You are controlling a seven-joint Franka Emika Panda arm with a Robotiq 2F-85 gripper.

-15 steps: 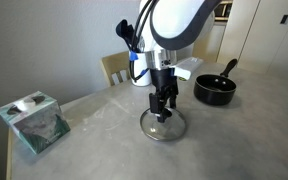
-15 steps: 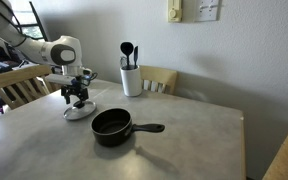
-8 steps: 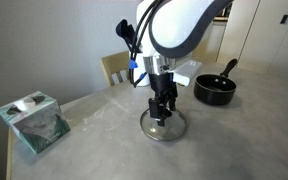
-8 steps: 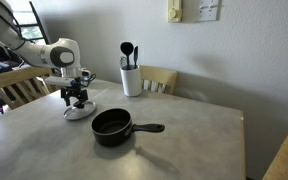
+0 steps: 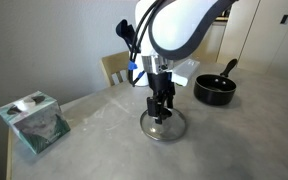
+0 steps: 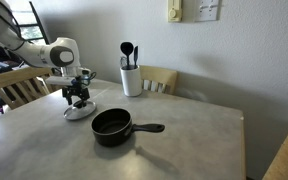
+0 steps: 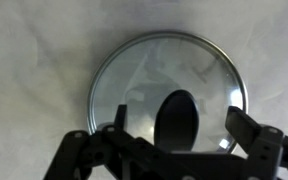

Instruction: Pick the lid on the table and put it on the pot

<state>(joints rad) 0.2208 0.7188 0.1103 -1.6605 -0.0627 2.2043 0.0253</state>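
Text check, all views: nothing legible, no brand, no no.
- Wall switch plate: any print too small to read.
- Box [image 5: 32, 122] on desk [image 5: 234, 140]: green/white pattern only, wording not made out.

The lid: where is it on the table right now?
The lid lies flat on the table, directly under the gripper. In both exterior views the pot stands apart from it, with a gap between.
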